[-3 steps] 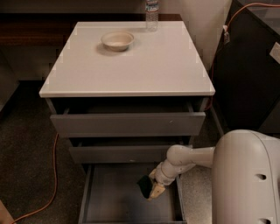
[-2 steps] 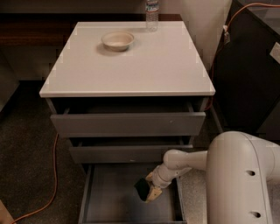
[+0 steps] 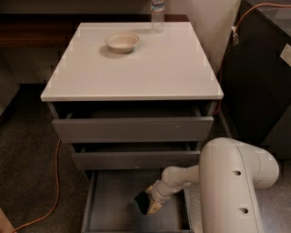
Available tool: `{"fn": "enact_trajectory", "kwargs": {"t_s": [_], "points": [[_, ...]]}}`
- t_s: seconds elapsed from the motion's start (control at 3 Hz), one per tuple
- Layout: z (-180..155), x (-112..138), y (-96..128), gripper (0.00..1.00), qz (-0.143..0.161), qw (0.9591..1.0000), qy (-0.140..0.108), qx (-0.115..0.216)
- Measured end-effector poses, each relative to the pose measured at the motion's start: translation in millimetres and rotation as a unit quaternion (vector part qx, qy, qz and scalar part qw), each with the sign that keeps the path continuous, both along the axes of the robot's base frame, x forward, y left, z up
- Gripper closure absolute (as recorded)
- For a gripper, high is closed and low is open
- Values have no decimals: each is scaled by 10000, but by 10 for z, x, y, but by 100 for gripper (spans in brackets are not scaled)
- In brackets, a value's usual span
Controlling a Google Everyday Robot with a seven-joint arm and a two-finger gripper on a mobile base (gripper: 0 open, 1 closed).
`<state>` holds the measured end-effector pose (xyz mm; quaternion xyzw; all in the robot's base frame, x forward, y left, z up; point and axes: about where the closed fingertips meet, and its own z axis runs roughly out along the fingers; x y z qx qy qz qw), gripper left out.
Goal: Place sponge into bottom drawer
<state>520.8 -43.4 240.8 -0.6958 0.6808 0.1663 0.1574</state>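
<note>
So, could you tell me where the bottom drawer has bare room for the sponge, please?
The bottom drawer floor is bare between the hand, which holds the sponge, and the wall on the orange cable side. The other side is crowded by the arm.

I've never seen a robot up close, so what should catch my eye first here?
A bulky white arm reaches from the lower right, its gripper holding a sponge over the open bottom drawer. On the white cabinet top sit a cream bowl and a bottle.
</note>
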Motion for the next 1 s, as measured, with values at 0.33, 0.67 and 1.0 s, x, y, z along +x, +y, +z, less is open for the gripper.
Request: {"fn": "enact_trajectory", "kwargs": {"t_s": [0.33,0.67,1.0], "points": [[-197,16,46,74,-76,9999,-100,-34],[-402,55,-15,52,-298,9994,-124,-77],[-612,102,-94,21,-485,9988,-104,-1]]}}
